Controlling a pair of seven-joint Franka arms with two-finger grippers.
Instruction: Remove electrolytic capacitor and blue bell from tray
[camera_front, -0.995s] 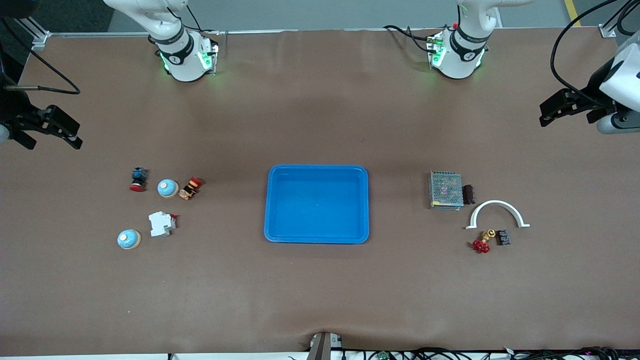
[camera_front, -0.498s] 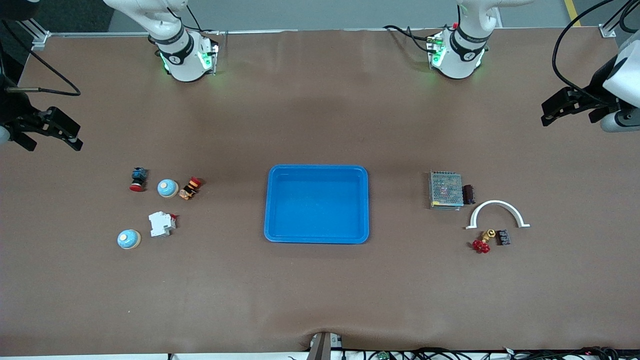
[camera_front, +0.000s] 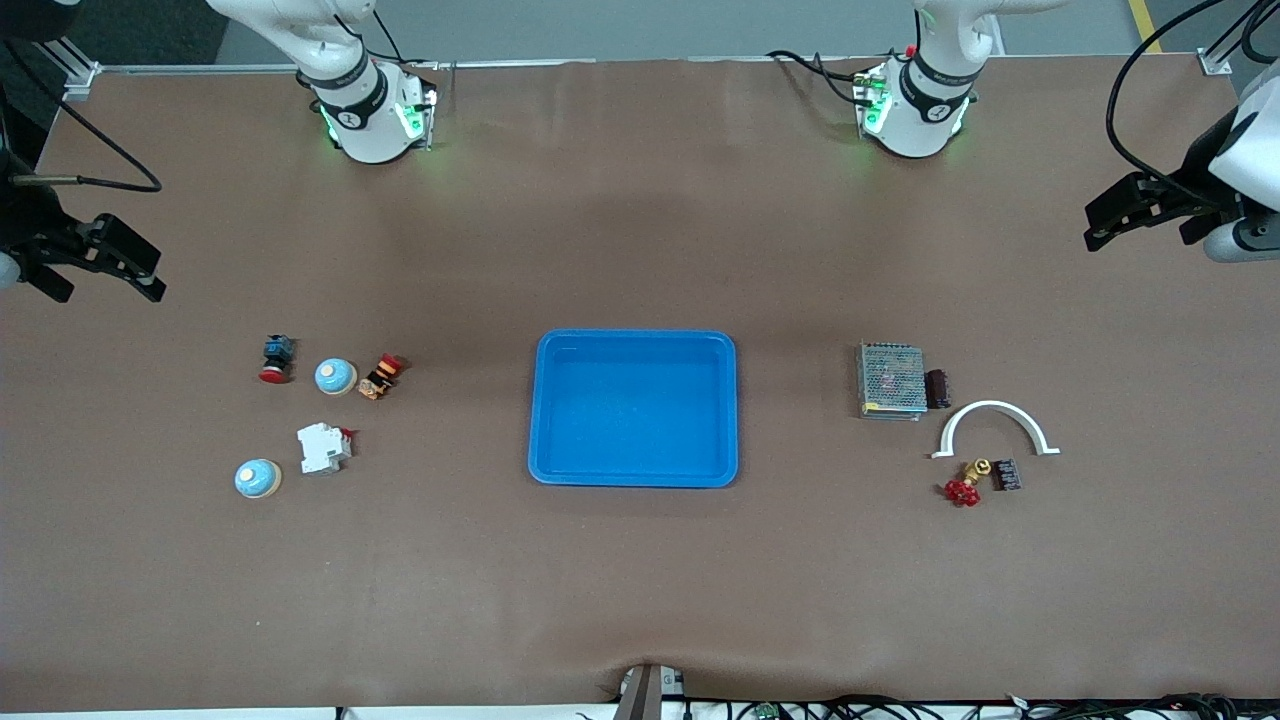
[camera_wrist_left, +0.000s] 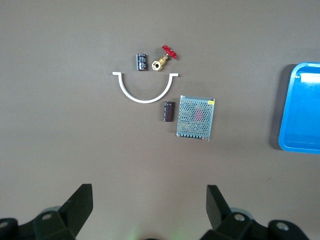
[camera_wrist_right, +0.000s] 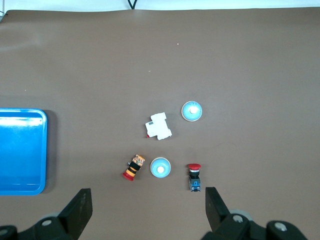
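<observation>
Brown table (camera_front: 640, 230): both end effectors open, waiting.

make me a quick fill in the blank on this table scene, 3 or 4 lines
1. The blue tray holds ____ objects.
2. The number of blue bells on the table is ____.
3. The red-handled valve lies nearer to the front camera than the white ____ piece.
4. The left pincer and the right pincer both stand ____, holding nothing.

Missing words: no; two; arch-shaped; open
</observation>
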